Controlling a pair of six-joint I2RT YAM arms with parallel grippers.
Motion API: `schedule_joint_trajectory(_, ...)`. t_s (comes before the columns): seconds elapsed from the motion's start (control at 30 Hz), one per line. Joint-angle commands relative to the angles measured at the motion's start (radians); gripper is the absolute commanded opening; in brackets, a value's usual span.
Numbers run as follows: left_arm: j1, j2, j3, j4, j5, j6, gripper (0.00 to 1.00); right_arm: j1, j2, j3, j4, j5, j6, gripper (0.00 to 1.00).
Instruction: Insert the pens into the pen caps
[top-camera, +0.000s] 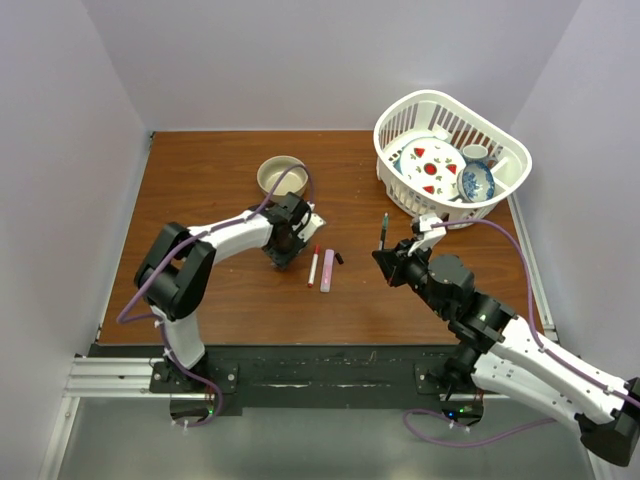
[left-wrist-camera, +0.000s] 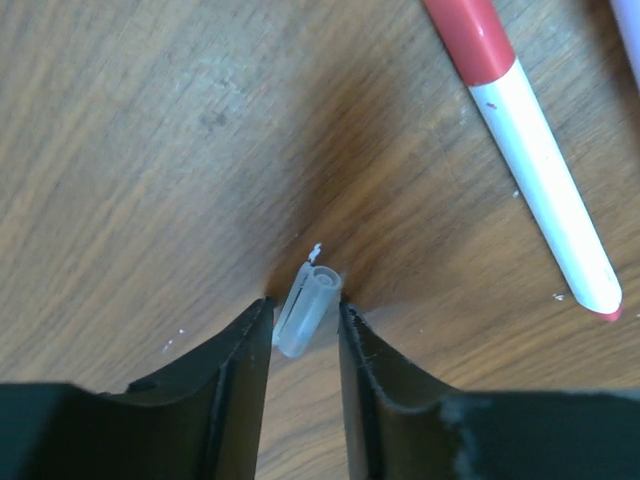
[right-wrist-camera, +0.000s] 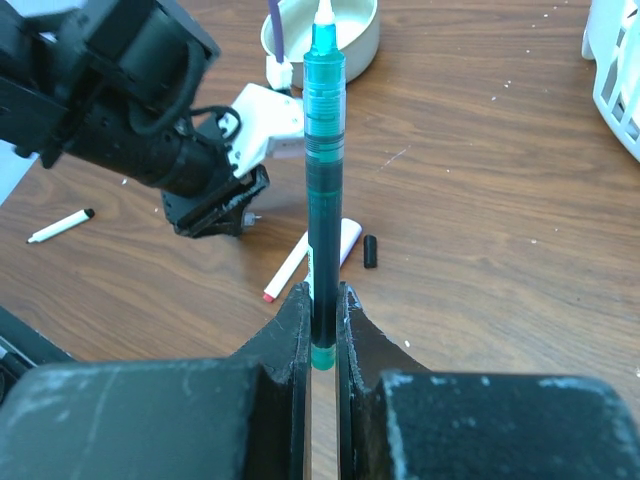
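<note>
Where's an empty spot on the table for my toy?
Bare wood: between the bowl and the basket; the far left corner beside the bowl; the near strip in front of the red-capped pen and pink marker. The middle is crowded: those pens, a black cap, the left gripper closing on a clear cap, the right gripper holding a teal pen.

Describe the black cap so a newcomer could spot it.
At the middle of the brown table, a white pen and a pink marker lie side by side. The black cap lies close beside the marker, on the side of the right gripper holding the teal pen. It is a stubby dark tube, far shorter than both.
</note>
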Motion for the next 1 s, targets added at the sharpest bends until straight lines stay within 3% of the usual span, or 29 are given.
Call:
schedule_joint_trajectory(0.0,-0.003,0.032,-0.013,-0.003,0.031,-0.018,0.36,0.001,-0.009,0.0,0.01,0.028,-0.009,0.0)
schedule_joint_trajectory(0.17,-0.003,0.014,-0.022,0.002,0.062,-0.042,0.23,0.001,-0.012,-0.001,0.01,0.028,-0.004,0.0)
schedule_joint_trajectory(0.23,-0.003,0.006,-0.022,0.002,0.106,-0.065,0.23,-0.001,-0.013,-0.001,0.008,0.024,-0.003,0.0)
schedule_joint_trajectory(0.4,-0.005,-0.03,-0.039,0.025,0.117,-0.113,0.45,-0.001,-0.016,-0.004,0.008,0.019,0.002,0.0)
schedule_joint_trajectory(0.63,-0.005,0.029,-0.013,0.037,0.071,-0.105,0.49,0.001,-0.012,-0.007,0.017,0.005,0.011,0.0)
schedule_joint_trajectory(0.83,-0.005,0.069,-0.002,0.035,0.016,-0.102,0.42,0.001,-0.035,-0.018,0.017,0.012,0.019,0.0)
schedule_joint_trajectory(0.97,-0.005,0.071,0.001,0.052,0.01,-0.105,0.3,-0.001,-0.039,-0.017,0.014,0.009,0.013,0.0)
